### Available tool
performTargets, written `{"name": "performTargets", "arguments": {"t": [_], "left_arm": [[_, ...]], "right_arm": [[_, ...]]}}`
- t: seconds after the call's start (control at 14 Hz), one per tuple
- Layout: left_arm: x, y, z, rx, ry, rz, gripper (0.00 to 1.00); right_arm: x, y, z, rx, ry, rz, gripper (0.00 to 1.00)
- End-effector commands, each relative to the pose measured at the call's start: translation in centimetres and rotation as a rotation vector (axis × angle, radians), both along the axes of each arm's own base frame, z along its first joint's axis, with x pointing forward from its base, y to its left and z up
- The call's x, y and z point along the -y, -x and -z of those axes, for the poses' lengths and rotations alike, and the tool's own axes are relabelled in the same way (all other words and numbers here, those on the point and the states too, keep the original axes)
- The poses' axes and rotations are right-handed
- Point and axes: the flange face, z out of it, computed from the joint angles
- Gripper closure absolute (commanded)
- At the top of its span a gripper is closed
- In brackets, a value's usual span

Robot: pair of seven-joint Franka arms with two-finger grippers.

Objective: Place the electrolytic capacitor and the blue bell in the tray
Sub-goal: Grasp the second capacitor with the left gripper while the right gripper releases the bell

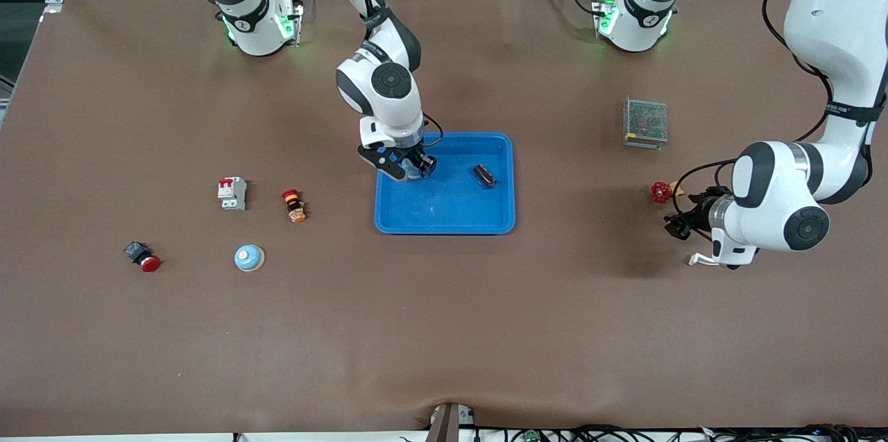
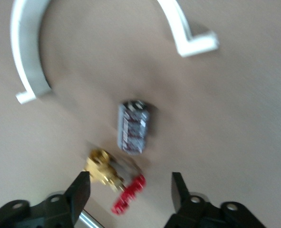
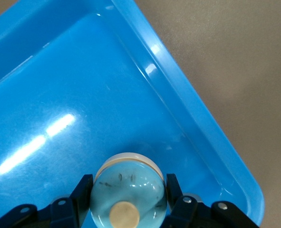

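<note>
My right gripper (image 1: 409, 170) (image 3: 129, 178) is low over the bright-blue tray (image 1: 444, 225) (image 3: 83, 85), at the corner toward the right arm's base. It is shut on a pale blue bell (image 3: 128, 187) with a cream button. A small dark part (image 1: 484, 176) lies in the tray. My left gripper (image 1: 674, 225) (image 2: 130, 178) is open beside a brass valve with a red handwheel (image 1: 661, 192) (image 2: 112, 178). In the left wrist view a dark cylinder with pale print (image 2: 134, 127), a capacitor by its look, lies on the table past the valve.
A grey mesh box (image 1: 645, 123) stands toward the left arm's base. Toward the right arm's end lie a white breaker (image 1: 232, 193), an orange-and-red button (image 1: 294, 205), a red push button (image 1: 142, 256) and a second pale blue dome (image 1: 249, 258). White curved pieces (image 2: 28, 57) lie near the cylinder.
</note>
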Motion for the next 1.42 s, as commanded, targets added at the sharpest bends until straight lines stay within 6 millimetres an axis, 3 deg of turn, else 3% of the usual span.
{"name": "performTargets", "arguments": {"t": [0.0, 0.43, 0.5, 0.64, 0.78, 0.85, 0.93, 1.0, 1.14, 1.35], "left_arm": [[-1.2, -0.1, 1.3, 0.024, -0.009, 0.005, 0.34], [-1.9, -0.1, 4.2, 0.031, 0.009, -0.009, 0.43], [-1.9, -0.2, 4.2, 0.036, 0.010, -0.008, 0.55], [-1.4, -0.5, 4.0, 0.042, 0.013, -0.004, 0.95], [-0.4, -0.7, 3.5, 0.049, 0.016, -0.004, 1.00], [0.1, -0.9, 3.0, 0.053, 0.018, -0.006, 1.00], [0.9, -1.2, 2.4, 0.060, 0.029, -0.002, 1.00], [2.1, -1.6, 1.8, 0.070, 0.045, -0.006, 1.00], [4.6, -1.9, 1.2, 0.076, 0.039, -0.054, 1.00], [10.1, -2.3, 0.1, 0.094, 0.015, -0.103, 1.00]], "right_arm": [[-0.1, 0.3, 0.1, 0.016, 0.011, 0.006, 1.00], [-0.3, 0.4, 1.0, 0.030, 0.005, 0.005, 1.00], [-0.3, 0.5, 1.0, 0.030, 0.003, 0.004, 1.00], [-0.2, 0.4, 1.2, 0.029, 0.006, 0.005, 1.00], [-0.3, 0.4, 1.3, 0.029, 0.006, 0.017, 1.00], [-0.3, 0.3, 1.2, 0.029, 0.003, 0.057, 0.76], [-0.4, 0.2, 1.1, 0.032, -0.002, 0.084, 0.13], [-0.5, 0.2, 1.1, 0.033, -0.002, 0.088, 0.00], [-0.5, -0.4, 0.6, 0.038, -0.005, 0.087, 0.00], [-0.6, -2.1, -1.6, 0.045, -0.009, 0.083, 0.00]]}}
